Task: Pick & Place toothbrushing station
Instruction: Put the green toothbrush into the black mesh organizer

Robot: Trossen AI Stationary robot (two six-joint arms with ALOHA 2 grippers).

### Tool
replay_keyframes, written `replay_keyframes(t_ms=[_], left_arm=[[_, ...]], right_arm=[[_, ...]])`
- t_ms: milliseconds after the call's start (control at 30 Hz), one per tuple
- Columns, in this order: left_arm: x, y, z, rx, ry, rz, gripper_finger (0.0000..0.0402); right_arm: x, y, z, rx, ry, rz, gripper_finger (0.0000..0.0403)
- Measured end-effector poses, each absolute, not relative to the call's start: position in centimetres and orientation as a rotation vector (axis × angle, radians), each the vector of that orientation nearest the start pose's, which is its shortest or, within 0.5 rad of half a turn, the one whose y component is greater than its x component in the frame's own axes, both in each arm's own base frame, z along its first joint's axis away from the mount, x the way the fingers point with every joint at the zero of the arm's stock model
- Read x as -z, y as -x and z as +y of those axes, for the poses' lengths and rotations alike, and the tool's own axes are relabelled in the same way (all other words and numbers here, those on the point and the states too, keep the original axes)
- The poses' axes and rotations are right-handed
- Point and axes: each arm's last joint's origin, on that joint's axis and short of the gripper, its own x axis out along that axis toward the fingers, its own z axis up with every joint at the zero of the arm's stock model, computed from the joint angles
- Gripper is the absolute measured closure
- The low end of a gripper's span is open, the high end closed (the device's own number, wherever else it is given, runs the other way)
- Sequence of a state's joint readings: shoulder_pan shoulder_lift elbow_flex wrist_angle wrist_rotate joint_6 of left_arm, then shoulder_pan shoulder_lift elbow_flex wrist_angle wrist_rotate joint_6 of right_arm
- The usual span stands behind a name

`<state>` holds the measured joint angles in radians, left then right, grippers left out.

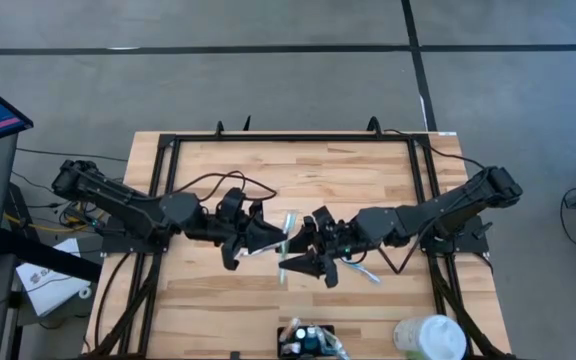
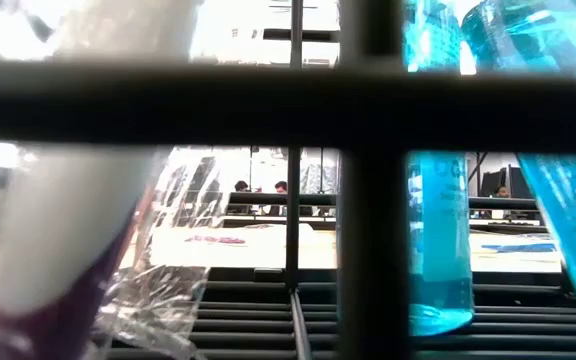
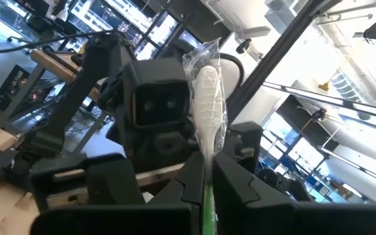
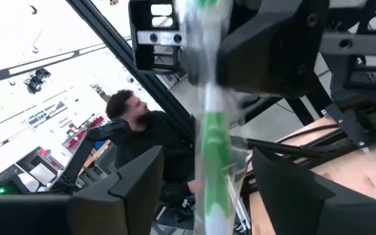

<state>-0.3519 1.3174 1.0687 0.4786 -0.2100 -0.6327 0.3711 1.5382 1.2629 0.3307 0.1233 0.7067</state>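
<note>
Right now you are pinching a light, crinkly-wrapped toothbrush [image 1: 286, 235] in the left claw [image 1: 268, 240] while the right claw [image 1: 298, 262], spread, is straddling its slippery handle, well clear of the toothbrushing station [image 1: 308, 340].

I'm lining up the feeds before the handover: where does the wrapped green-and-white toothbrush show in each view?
High view: clear-wrapped green-and-white toothbrush mid-table, between both tools.
Low view: not identifiable.
Left wrist view: upright at centre, pinched in the shut left tool.
Right wrist view: upright at centre, between the right tool's fingers.
Shared landmark: the toothbrush's crinkled wrapper.
</note>
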Motion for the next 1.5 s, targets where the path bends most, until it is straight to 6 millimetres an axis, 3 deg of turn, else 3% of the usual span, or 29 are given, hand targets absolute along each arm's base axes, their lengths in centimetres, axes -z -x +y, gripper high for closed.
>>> replay_keyframes(t_ms=[667,1500], left_arm=[[-37.9,-28.2,-10.1,0.221,0.694,-0.166,0.0395],[-37.8,-28.1,-10.6,0.227,0.692,-0.147,0.0395]], right_arm=[[-37.1,-33.6,12.3,-0.275,-0.709,-0.024,0.0264],[-37.3,-33.9,11.5,-0.314,-0.701,-0.029,0.0291]])
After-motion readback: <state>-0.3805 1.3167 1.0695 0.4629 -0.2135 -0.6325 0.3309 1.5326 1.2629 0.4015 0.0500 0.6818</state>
